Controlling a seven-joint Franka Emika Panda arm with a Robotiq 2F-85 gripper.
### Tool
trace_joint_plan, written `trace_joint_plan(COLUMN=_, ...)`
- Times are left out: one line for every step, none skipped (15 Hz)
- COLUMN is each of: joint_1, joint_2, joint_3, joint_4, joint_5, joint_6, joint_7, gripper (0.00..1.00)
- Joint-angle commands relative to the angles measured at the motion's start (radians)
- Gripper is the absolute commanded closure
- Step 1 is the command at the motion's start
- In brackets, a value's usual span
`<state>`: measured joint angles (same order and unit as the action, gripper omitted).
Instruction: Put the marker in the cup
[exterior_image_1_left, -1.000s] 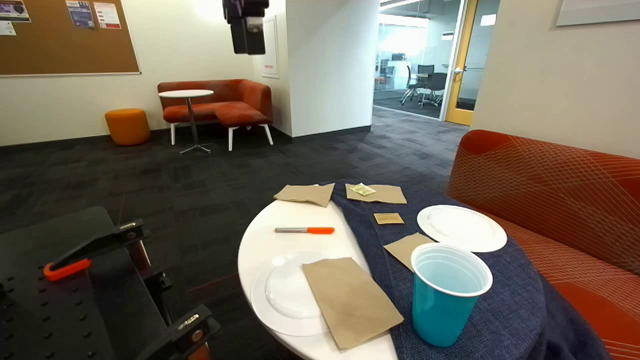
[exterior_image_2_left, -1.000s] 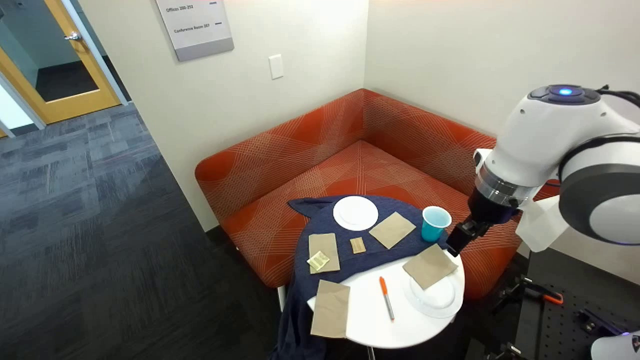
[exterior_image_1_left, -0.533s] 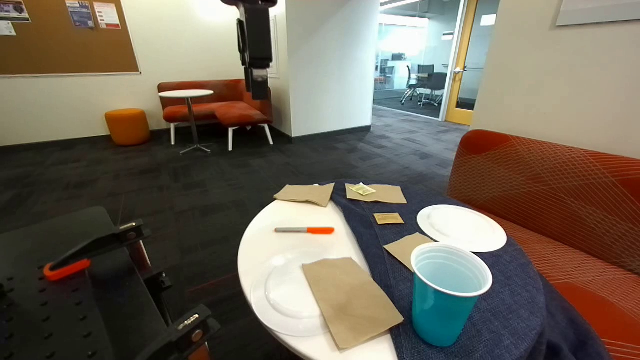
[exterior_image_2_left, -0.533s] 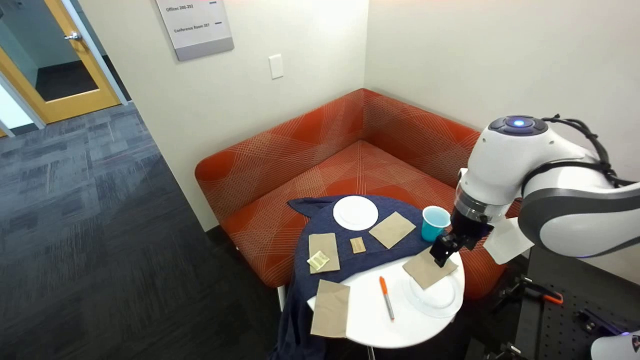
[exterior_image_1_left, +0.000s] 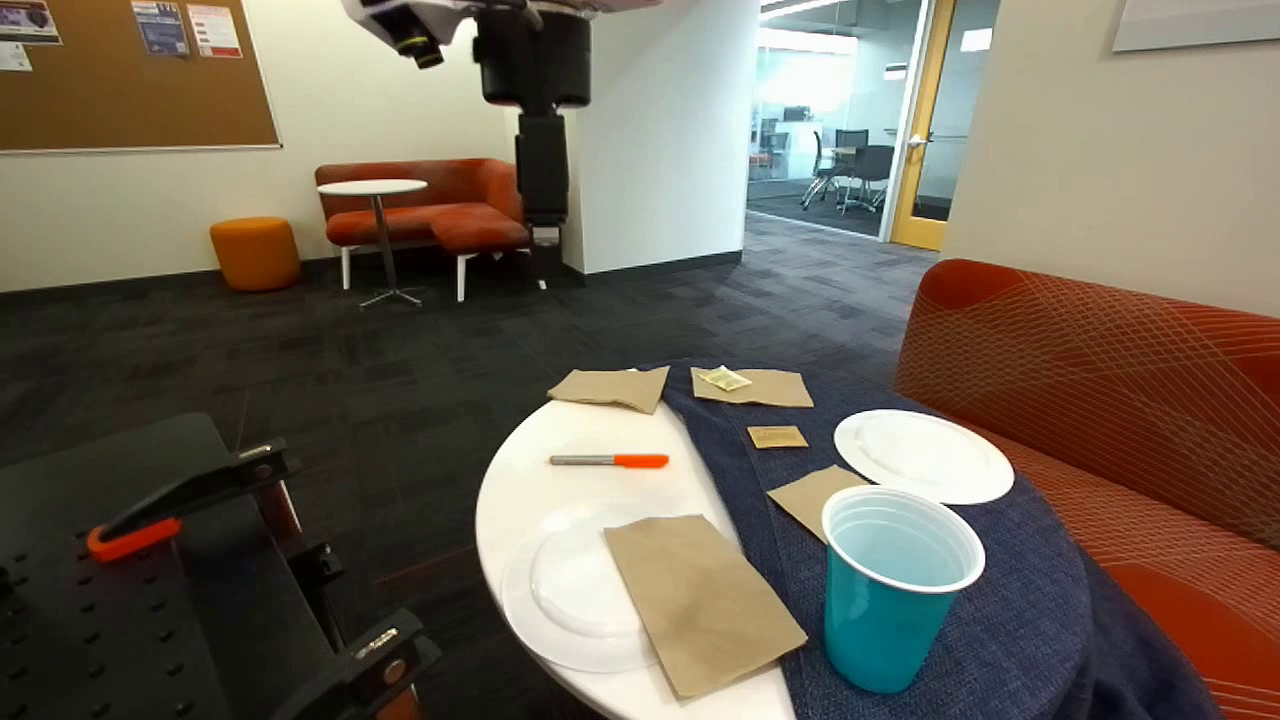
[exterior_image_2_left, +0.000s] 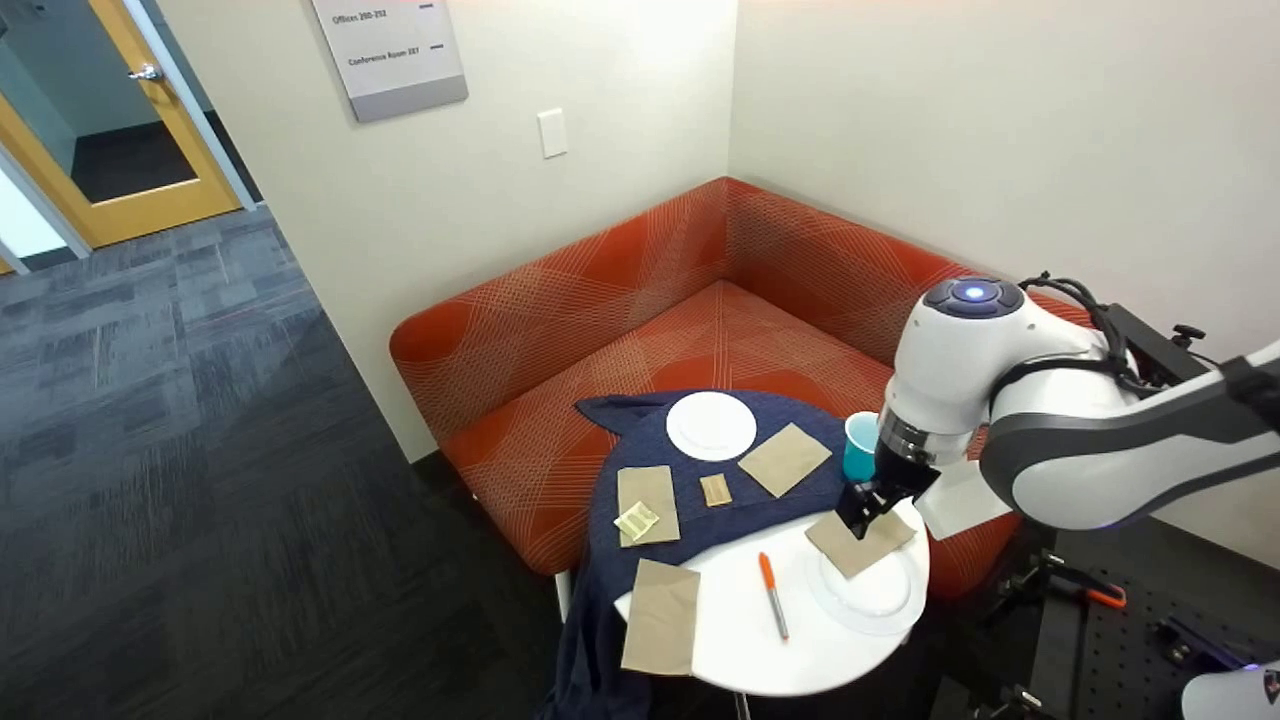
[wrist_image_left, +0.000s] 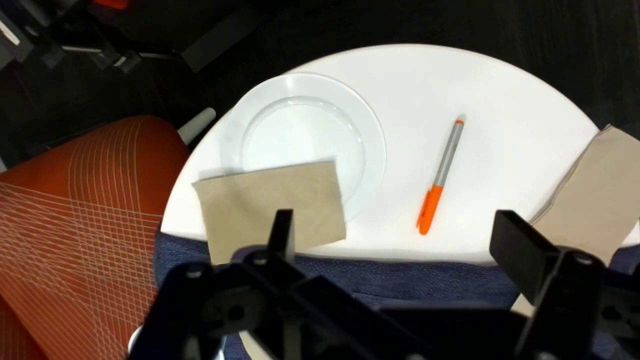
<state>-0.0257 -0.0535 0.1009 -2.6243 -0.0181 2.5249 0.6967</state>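
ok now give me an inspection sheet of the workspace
Surface: white table, partly covered by a navy cloth.
Job's things: marker lies on the bare white part; cup stands upright on the cloth, no marker in it.
Clutter: plate on the cloth; another plate partly under a napkin; three more napkins; two packets.
Gripper: open, raised above the table, holding nothing.
Cables: black, along the arm.
Surroundings: red sofa beside the table; orange-handled tool on a black platform.
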Motion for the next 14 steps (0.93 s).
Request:
trace_joint_plan(joint_1=0.007, joint_2=0.094, joint_3=-0.028, joint_4=0.036, joint_5=-0.075, joint_6=0.039, joint_7=0.104, gripper=0.0)
trace_joint_plan(joint_1=0.011, joint_2=0.115, joint_3=-0.037, joint_4=0.04, joint_5=-0.091, joint_6=0.042, joint_7=0.124, gripper=0.0)
trace_joint_plan(joint_1=0.016, joint_2=0.135, joint_3=-0.048, joint_4=0.043, joint_5=-0.116, joint_6=0.046, joint_7=0.154, gripper=0.0)
trace_joint_plan(joint_1=0.021, joint_2=0.157, joint_3=-0.06, joint_4=0.049, joint_5=-0.139, joint_6=0.051, joint_7=0.178, gripper=0.0)
trace_joint_plan(joint_1=0.027, joint_2=0.178, joint_3=-0.071, joint_4=0.056, joint_5=-0.151, joint_6=0.054, joint_7=0.193, gripper=0.0)
trace_joint_plan(joint_1=0.034, joint_2=0.196, joint_3=-0.082, joint_4=0.064, joint_5=-0.151, joint_6=0.048, joint_7=0.211, gripper=0.0)
trace_joint_plan(joint_1=0.037, joint_2=0.148, joint_3=-0.081, joint_4=0.035, joint_5=-0.122, joint_6=0.03, joint_7=0.156, gripper=0.0)
trace_joint_plan(joint_1=0.04, joint_2=0.162, joint_3=-0.088, joint_4=0.038, joint_5=-0.122, joint_6=0.03, joint_7=0.158, gripper=0.0)
trace_joint_plan(joint_1=0.042, joint_2=0.166, joint_3=-0.091, joint_4=0.038, joint_5=-0.122, joint_6=0.03, joint_7=0.157, gripper=0.0)
trace_joint_plan(joint_1=0.043, joint_2=0.165, joint_3=-0.092, joint_4=0.038, joint_5=-0.122, joint_6=0.03, joint_7=0.157, gripper=0.0)
trace_joint_plan(joint_1=0.045, joint_2=0.164, joint_3=-0.092, joint_4=0.039, joint_5=-0.122, joint_6=0.03, joint_7=0.157, gripper=0.0)
trace_joint_plan(joint_1=0.047, joint_2=0.164, joint_3=-0.092, joint_4=0.039, joint_5=-0.122, joint_6=0.03, joint_7=0.157, gripper=0.0)
trace_joint_plan(joint_1=0.047, joint_2=0.164, joint_3=-0.091, joint_4=0.039, joint_5=-0.122, joint_6=0.03, joint_7=0.157, gripper=0.0)
trace_joint_plan(joint_1=0.047, joint_2=0.164, joint_3=-0.091, joint_4=0.039, joint_5=-0.122, joint_6=0.03, joint_7=0.157, gripper=0.0)
